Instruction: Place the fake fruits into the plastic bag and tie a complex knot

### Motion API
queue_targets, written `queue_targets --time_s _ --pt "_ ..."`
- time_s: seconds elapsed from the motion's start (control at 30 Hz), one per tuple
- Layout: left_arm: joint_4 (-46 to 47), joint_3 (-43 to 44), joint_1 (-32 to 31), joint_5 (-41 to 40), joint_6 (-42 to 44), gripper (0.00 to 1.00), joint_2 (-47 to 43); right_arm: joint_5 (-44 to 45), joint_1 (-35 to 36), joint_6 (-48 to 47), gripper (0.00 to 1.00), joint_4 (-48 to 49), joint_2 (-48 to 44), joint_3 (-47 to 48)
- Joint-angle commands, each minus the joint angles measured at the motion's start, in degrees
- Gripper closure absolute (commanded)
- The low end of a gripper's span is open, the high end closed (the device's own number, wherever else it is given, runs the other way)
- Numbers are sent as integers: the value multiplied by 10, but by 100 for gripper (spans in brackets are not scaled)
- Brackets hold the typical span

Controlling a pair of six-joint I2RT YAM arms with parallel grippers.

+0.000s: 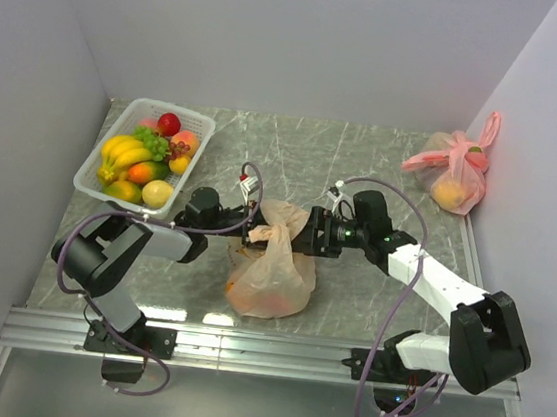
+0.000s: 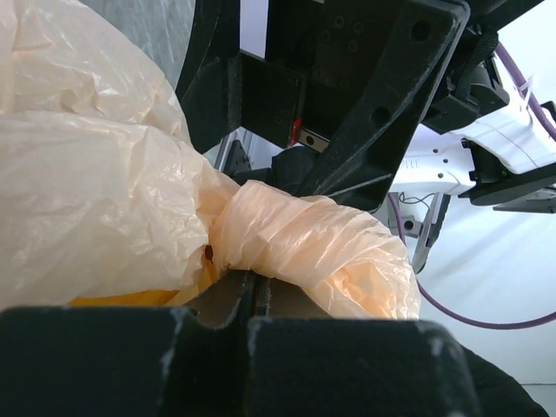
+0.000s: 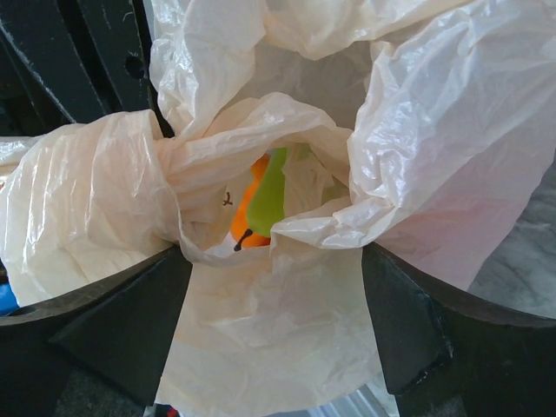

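The peach-orange plastic bag lies at the table's middle with fruit inside. An orange fruit and a green fruit show through its mouth. Its handles are twisted together at the top. My left gripper is at the bag's left. Its jaws are shut, with the twisted handle pinched at the fingertips. My right gripper is at the bag's right. Its fingers are wide apart, with loose bag plastic between them. More fake fruits sit in a basket.
The white basket stands at the back left, holding bananas, grapes, apples and a mango. A pink tied bag with a yellow fruit lies at the back right by the wall. Walls close in the left, back and right.
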Motion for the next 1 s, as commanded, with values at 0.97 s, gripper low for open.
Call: queue_targets --time_s 0.97 --pt "-118 17 -30 -42 107 100 -43 -147 24 129 10 261 -68 -17"
